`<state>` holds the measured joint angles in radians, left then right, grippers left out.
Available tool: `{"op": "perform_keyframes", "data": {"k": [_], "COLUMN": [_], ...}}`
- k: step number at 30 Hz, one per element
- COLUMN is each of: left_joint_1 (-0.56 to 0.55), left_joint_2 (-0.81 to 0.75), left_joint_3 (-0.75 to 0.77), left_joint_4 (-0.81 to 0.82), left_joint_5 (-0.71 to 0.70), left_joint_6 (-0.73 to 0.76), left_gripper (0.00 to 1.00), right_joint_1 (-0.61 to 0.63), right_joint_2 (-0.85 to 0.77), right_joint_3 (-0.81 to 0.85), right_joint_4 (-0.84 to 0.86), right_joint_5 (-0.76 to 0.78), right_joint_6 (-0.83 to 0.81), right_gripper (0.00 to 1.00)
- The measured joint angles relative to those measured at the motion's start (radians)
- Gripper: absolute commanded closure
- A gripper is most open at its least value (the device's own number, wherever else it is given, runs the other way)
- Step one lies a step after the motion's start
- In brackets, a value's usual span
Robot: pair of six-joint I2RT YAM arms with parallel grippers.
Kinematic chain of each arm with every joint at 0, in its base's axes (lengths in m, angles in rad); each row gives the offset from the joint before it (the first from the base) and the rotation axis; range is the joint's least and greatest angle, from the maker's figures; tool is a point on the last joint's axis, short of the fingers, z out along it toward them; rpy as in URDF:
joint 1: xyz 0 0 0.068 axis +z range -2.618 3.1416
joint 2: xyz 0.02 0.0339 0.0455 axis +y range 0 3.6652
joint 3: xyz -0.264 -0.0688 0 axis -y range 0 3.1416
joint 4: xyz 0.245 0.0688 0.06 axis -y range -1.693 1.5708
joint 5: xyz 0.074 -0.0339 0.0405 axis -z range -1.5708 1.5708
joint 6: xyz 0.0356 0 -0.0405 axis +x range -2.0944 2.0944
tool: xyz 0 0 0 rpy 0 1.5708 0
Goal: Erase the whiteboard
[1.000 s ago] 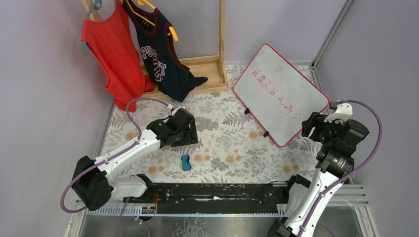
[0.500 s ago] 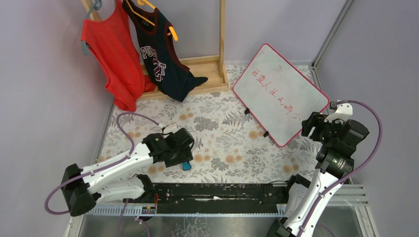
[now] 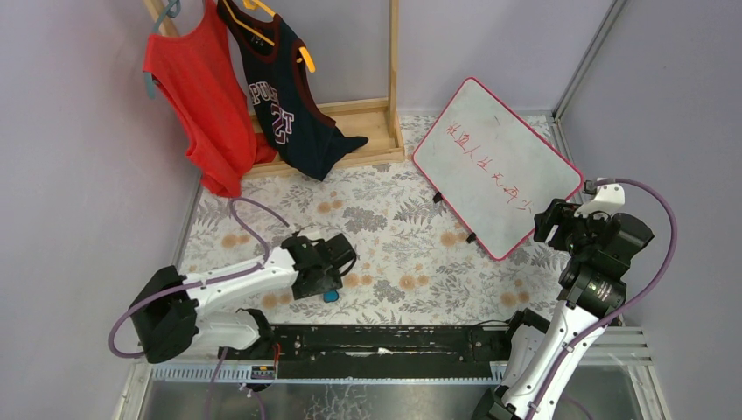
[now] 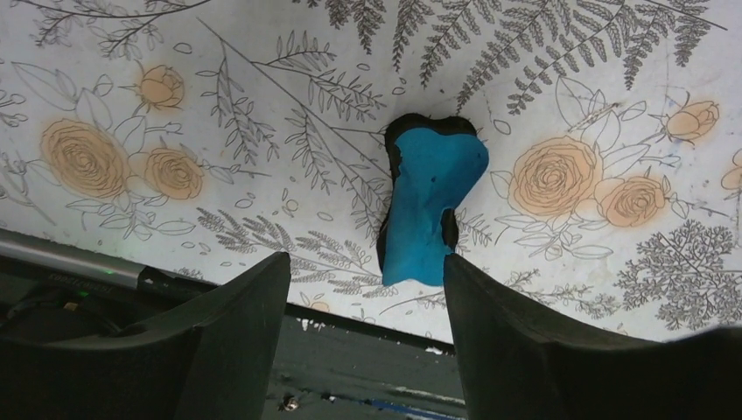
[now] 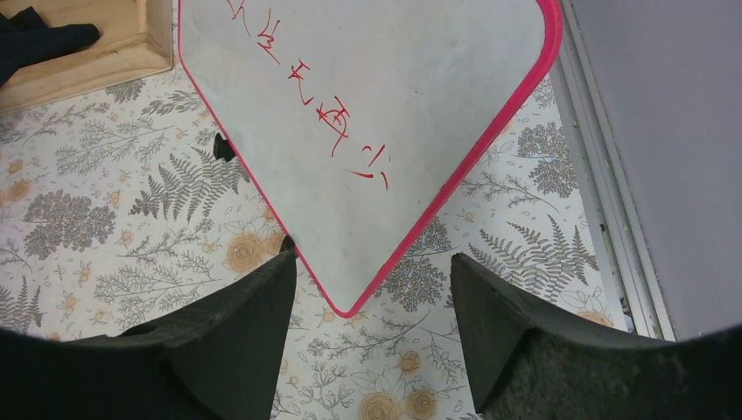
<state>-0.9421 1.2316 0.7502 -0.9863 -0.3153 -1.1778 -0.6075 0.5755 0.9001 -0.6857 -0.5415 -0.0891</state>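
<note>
Down low over the table with the left gripper (image 4: 363,273), jaws spread wide, holding nothing. Between the fingertips, the near end of the blue eraser (image 4: 431,203), lying flat on the flowered tablecloth (image 4: 219,114) and closer to the right-hand finger; contact too close to call. From above, only a sliver of blue peeking out at the gripper's near side.

Over on the right, hovering with the right gripper (image 5: 369,262), jaws also wide apart and empty, the near corner of the whiteboard (image 5: 376,96) pointing straight into the gap, board and fingers apart.

At the far right of the table, then, the whiteboard: white face, thin pink-red frame, rounded corners, small black feet along its left edge, set askew to the table edges. Across it, one line of red handwritten characters, too loose to read.

Far left, a wooden clothes rack (image 3: 372,118) with a red jersey (image 3: 197,96) and a navy jersey (image 3: 280,101) on hangers; lettering on the navy one starting "PU", the rest lost in folds.
</note>
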Motion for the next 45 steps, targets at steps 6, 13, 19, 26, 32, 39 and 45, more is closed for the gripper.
{"op": "perform_keyframes", "data": {"k": [6,13,19,26,32,39,45], "left_joint_1": [0.000,0.000,0.000,0.002,0.002,0.002,0.002], "left_joint_2": [0.043,0.072,0.092,0.120,0.133,0.133,0.133], "left_joint_3": [-0.005,-0.005,-0.012,-0.029,-0.047,-0.053,-0.053], "left_joint_4": [0.075,0.133,0.166,0.191,0.204,0.213,0.216], "left_joint_5": [0.000,0.000,0.001,0.001,0.001,0.003,0.005], "left_joint_6": [0.035,0.080,0.097,0.106,0.112,0.118,0.120], "left_gripper": [0.36,0.36,0.37,0.40,0.48,0.56,0.63], "right_joint_1": [0.000,0.000,0.000,0.000,0.000,0.000,0.000], "right_joint_2": [0.000,0.000,0.000,0.000,0.000,0.000,0.000], "right_joint_3": [0.000,0.000,0.000,0.000,0.000,0.000,0.000], "right_joint_4": [0.000,0.000,0.000,0.000,0.000,0.000,0.000], "right_joint_5": [-0.001,-0.001,-0.001,-0.001,-0.001,-0.001,-0.001], "right_joint_6": [0.000,0.000,0.000,0.000,0.000,0.000,0.000], "right_gripper": [0.27,0.27,0.27,0.27,0.27,0.26,0.26]}}
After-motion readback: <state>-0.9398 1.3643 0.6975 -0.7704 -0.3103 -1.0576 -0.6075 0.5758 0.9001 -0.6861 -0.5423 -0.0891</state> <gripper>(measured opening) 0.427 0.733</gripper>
